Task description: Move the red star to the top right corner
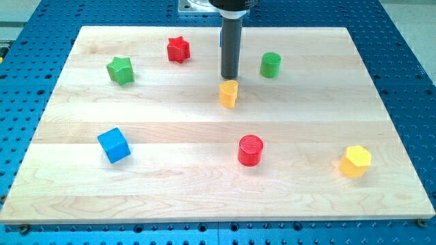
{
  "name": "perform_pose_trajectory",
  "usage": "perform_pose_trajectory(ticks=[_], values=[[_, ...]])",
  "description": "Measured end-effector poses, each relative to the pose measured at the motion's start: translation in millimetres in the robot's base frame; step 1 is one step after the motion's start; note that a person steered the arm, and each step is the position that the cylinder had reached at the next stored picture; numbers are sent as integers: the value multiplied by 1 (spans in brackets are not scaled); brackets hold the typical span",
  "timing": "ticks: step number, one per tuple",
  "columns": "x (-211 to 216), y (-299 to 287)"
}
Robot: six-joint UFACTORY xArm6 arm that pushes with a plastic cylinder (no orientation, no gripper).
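Note:
The red star lies on the wooden board near the view's top, left of centre. My tip is at the end of the dark rod, to the right of the red star and a little lower, well apart from it. The tip stands just behind the yellow block, close to it; I cannot tell if they touch. A small blue piece shows behind the rod, mostly hidden.
A green star lies at the left. A green cylinder is right of the rod. A blue cube, a red cylinder and a yellow hexagonal block lie in the lower half. The board's top right corner meets the blue perforated table.

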State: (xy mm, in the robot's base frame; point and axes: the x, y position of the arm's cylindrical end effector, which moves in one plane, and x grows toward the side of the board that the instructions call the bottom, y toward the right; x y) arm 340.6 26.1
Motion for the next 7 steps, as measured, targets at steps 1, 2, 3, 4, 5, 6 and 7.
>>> perform_pose_trajectory(ticks=[1, 2, 3, 4, 5, 6, 7], values=[[7, -79], [7, -129], [-5, -145], [-41, -172], [-68, -136], [-67, -55], [-58, 25]])
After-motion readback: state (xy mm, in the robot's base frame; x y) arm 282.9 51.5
